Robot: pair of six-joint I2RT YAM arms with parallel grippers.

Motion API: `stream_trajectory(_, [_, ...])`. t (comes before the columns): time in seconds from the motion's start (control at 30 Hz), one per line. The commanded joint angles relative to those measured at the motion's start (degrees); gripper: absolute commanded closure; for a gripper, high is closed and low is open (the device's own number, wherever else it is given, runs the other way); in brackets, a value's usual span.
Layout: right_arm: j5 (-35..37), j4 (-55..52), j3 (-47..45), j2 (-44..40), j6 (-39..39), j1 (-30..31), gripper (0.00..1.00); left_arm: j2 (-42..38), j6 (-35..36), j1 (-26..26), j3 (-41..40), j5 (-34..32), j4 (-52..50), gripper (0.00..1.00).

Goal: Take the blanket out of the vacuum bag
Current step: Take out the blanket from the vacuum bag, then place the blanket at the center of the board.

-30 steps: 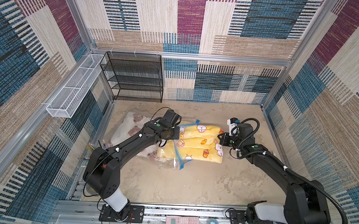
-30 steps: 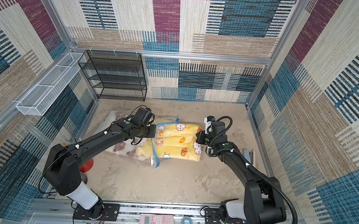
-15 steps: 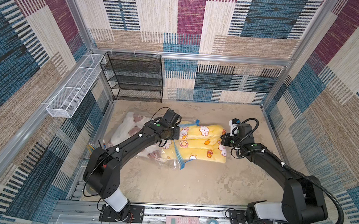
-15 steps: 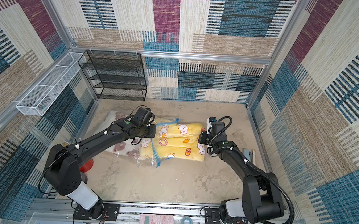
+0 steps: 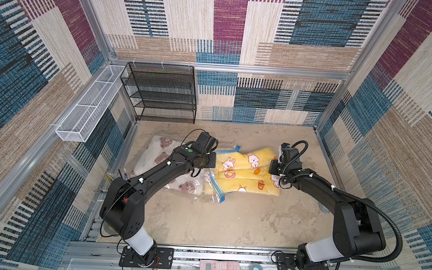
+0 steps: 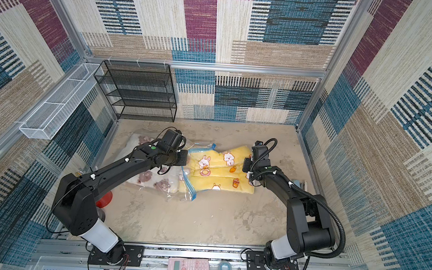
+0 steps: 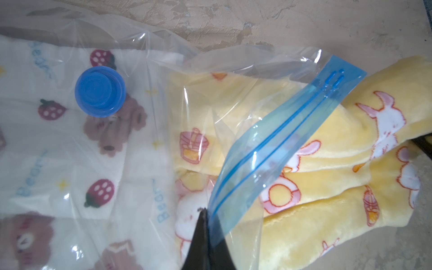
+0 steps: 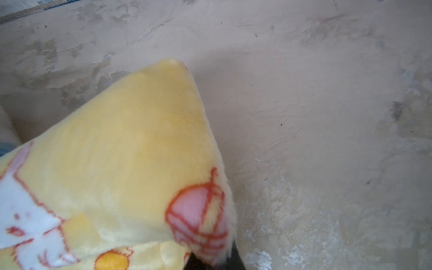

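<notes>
The left gripper [image 7: 203,216] is pinching the vacuum bag [image 7: 275,149] mouth, anchoring it over the desk [image 5: 229,221] middle. The right gripper [image 8: 211,264] is clamping the half-out yellow blanket [image 5: 248,180], likely to draw it free.

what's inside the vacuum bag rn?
A white bear-print blanket under the blue valve cap, plus one end of the yellow blanket; the rest sticks out past the zip strip. Anything beneath them is hidden.

Robot lab cell: aluminium frame [image 5: 230,67], carpet-patterned walls [image 5: 192,20].
</notes>
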Motion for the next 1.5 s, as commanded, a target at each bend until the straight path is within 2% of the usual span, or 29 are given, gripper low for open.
stream_trajectory(0.0, [7.27, 0.9, 1.54, 2.6, -1.57, -0.63, 1.0, -0.61, 0.49, 0.06, 0.3, -1.17, -0.79, 1.0])
stream_trajectory(0.23, [11.77, 1.85, 3.88, 8.32, -3.77, -2.68, 1.0, -0.7, 0.38, 0.12, 0.29, -0.92, -0.78, 1.0])
stream_trajectory(0.7, [13.29, 1.28, 11.37, 18.32, -4.66, -8.44, 1.0, -0.71, 0.32, 0.34, 0.19, -0.67, -0.79, 1.0])
stream_trajectory(1.47, [12.03, 2.49, 10.59, 19.6, -3.69, -11.33, 1.0, -0.53, 0.13, 0.45, 0.28, -0.02, -0.79, 1.0])
